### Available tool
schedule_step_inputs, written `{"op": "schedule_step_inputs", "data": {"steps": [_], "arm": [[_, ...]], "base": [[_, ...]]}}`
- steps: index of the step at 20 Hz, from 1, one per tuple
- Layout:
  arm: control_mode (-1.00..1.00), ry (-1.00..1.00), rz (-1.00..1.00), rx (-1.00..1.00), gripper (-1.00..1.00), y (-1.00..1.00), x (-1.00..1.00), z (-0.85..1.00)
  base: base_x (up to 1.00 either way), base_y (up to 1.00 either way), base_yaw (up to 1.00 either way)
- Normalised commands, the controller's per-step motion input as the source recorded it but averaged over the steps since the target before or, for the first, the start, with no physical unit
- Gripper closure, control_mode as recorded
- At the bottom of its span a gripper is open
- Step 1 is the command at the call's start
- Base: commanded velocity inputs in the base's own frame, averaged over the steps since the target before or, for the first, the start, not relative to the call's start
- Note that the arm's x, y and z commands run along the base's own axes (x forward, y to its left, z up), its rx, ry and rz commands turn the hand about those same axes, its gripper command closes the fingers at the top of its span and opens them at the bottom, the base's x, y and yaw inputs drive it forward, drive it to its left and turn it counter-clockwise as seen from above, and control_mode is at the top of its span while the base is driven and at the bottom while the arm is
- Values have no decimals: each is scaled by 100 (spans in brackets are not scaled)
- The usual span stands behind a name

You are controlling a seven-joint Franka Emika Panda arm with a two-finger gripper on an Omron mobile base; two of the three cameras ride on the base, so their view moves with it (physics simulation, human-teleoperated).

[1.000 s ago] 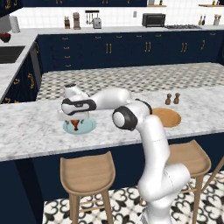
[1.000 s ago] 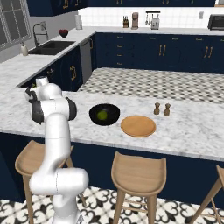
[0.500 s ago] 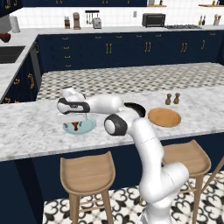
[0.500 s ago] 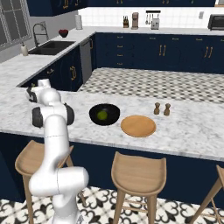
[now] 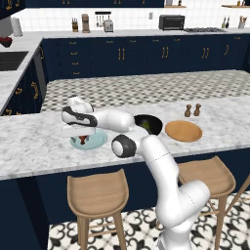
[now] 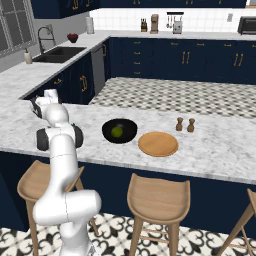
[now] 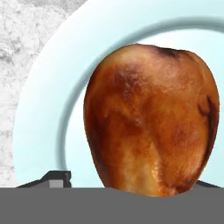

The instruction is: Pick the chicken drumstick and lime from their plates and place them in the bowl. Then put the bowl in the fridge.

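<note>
On the marble island counter [image 5: 39, 146], the black bowl [image 6: 119, 131] serves as the landmark: the lime [image 6: 117, 131] already lies inside it, so that half of the gathering looks done. Just beside the bowl, on the salt-and-pepper side, the tan wooden plate [image 6: 158, 143] sits bare. On the bowl's other side, further along the counter, the light-blue plate [image 5: 89, 140] carries the chicken drumstick [image 7: 151, 118], which rests on it and has not been lifted. The gripper [image 5: 82, 135] hangs low over that plate, and in the hand view the drumstick sits right between the two dark finger tips, one at each side of the meat. The jaws stand apart around it; whether they have actually pinched it yet I cannot tell. By my reading, the step in hand is the grasp of the drumstick. What is left: lift it, carry it over to the bowl and drop it in beside the lime, then take the bowl to the fridge.
</note>
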Motion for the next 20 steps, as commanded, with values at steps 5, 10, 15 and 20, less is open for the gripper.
{"op": "schedule_step_inputs", "data": {"steps": [5, 10, 15, 20], "arm": [[-100, 0, -4, 0, 100, -50, -36, -43], [-100, -4, -2, 2, 100, -69, -28, 2], [-100, -13, 0, 11, 100, -66, -23, 68], [-100, -20, 0, 6, 100, -99, -53, 51]], "base": [[0, 0, 0], [0, 0, 0], [0, 0, 0], [0, 0, 0]]}}
